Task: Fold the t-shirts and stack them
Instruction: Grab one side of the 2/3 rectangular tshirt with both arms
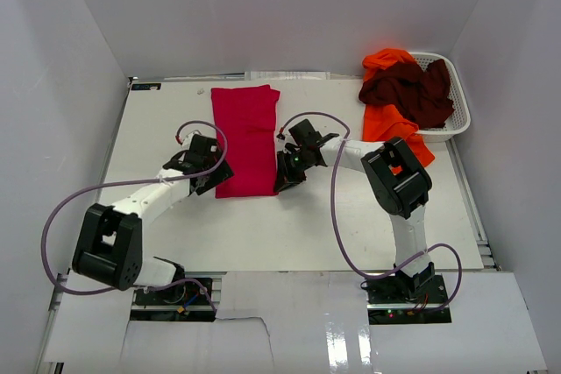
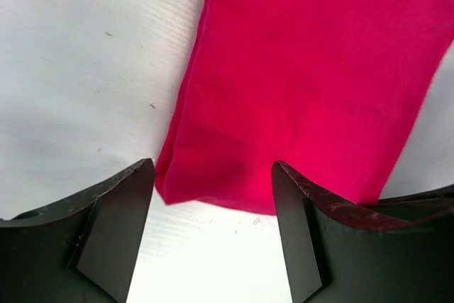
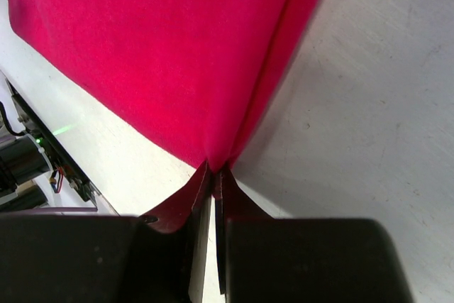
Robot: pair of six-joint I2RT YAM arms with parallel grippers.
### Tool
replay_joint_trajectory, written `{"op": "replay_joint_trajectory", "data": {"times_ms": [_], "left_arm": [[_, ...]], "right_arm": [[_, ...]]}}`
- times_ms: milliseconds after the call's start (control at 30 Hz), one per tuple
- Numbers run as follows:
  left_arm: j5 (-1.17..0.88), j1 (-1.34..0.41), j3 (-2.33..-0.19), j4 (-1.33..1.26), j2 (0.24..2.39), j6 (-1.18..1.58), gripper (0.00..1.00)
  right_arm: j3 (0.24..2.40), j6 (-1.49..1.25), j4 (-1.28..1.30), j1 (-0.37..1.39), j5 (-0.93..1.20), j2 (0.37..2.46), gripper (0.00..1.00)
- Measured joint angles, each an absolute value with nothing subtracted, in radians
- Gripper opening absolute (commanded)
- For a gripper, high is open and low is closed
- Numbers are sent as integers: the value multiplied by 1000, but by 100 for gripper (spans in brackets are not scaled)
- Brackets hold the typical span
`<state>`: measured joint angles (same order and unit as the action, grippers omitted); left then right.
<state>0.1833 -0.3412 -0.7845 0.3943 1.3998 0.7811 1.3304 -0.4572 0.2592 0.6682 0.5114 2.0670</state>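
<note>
The left hand (image 2: 211,169), fingers apart and holding nothing, hides part of the left edge of the crimson-red t-shirt (image 1: 246,137) from above. The folded shirt lies on the desk (image 1: 307,225) between both hands, long axis running away from them, its near right corner pinched in the closed right hand (image 3: 215,175). Far to that hand's right, a maroon t-shirt (image 1: 408,89) covers much of an orange t-shirt (image 1: 386,60) spilling from the basket (image 1: 460,116)

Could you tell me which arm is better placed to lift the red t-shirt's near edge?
Right: the right gripper pinches the crimson t-shirt in shut jaws; the left gripper has open jaws.
</note>
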Motion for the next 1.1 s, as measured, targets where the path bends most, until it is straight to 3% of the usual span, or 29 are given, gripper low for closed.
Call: {"op": "replay_joint_trajectory", "data": {"times_ms": [367, 1100], "left_arm": [[202, -340, -796, 501, 1182, 750, 77], [-78, -339, -555, 315, 1163, 919, 70]], "right_arm": [[1330, -457, 259, 668, 512, 2067, 8], [1330, -456, 260, 668, 511, 2067, 8]]}}
